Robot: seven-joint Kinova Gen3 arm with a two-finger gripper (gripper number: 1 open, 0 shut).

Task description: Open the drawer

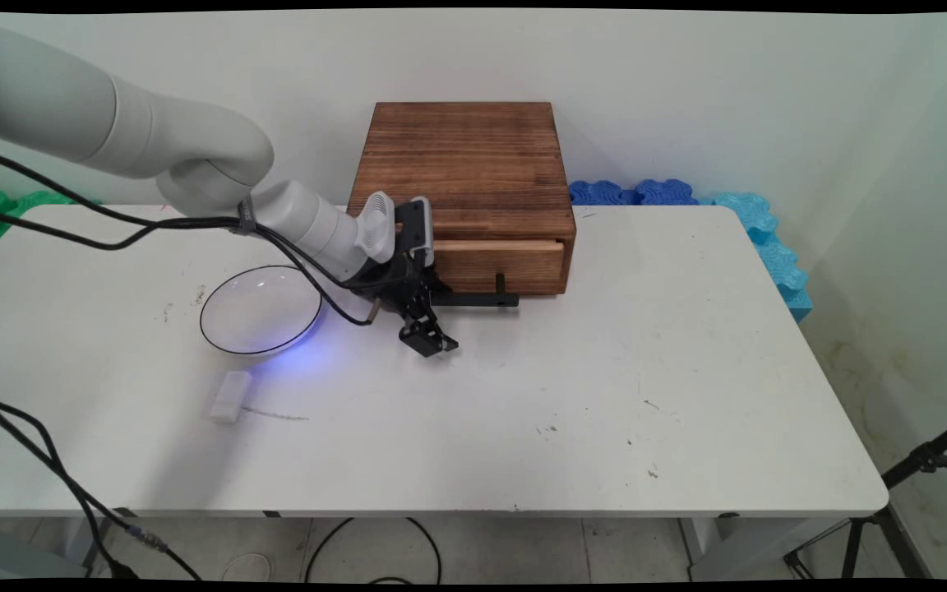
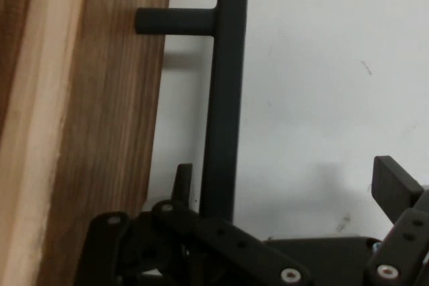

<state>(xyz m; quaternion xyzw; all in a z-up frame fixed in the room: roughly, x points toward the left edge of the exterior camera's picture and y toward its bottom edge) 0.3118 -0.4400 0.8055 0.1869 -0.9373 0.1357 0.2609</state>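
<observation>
A: The main view looks from above the near side across the table [image 1: 523, 427] to the wall.

B: The hand view is very close, and both show the drawer handle [image 2: 221, 98].

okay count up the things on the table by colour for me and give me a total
Brown: 1, wooden drawer box
White: 2, small block and dark-rimmed bowl
Total: 3

End effector blocks part of the drawer handle [image 2: 221, 98] and wooden box [image 1: 465, 193].
</observation>
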